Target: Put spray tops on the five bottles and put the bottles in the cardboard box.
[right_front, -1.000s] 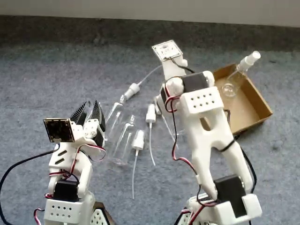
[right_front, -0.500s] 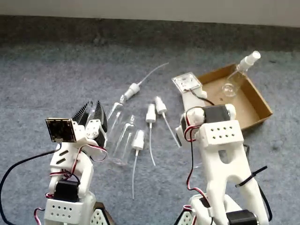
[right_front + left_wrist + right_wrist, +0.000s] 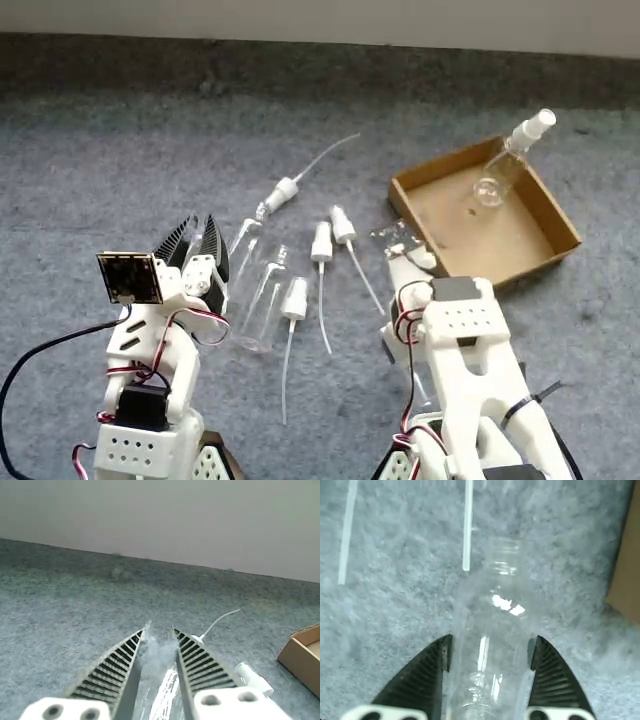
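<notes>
Two grips look slippery: right gripper [image 3: 491,639] clamps a capless clear plastic bottle [image 3: 495,605]; left gripper [image 3: 161,629], narrowly parted, pinches something thin and clear.

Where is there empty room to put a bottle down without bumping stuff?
The cardboard box floor is mostly bare; one capped bottle leans in its far corner. The carpet beyond the left end effector is bare too. It is crowded in the middle, where spray tops and clear bottles lie between the arms.
</notes>
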Motion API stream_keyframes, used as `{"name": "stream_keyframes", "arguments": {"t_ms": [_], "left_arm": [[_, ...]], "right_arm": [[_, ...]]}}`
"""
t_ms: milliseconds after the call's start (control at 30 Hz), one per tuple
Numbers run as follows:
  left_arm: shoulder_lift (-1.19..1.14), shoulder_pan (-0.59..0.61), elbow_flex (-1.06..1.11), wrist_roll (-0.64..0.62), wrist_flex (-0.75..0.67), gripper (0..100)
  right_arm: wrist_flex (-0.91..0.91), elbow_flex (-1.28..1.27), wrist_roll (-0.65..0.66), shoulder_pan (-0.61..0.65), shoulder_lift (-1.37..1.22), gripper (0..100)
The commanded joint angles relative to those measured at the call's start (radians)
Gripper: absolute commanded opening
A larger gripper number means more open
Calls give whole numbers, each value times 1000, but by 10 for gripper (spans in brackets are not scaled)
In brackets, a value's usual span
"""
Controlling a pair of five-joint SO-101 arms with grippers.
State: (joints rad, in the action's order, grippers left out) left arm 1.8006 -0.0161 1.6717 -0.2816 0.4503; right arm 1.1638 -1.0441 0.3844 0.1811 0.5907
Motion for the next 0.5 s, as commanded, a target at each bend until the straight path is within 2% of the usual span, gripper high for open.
{"name": "stream_keyframes", "arguments": {"t_ms": [0,133,467], "left_arm": [[19,-22,10,12,-18,53],[19,-22,10,12,-18,53],[19,-22,10,12,-18,53]], "right_arm": [[-21,2,40,-8,35,170],[-21,-4,83,-8,36,262],[-28,1,150,-7,38,266]]}}
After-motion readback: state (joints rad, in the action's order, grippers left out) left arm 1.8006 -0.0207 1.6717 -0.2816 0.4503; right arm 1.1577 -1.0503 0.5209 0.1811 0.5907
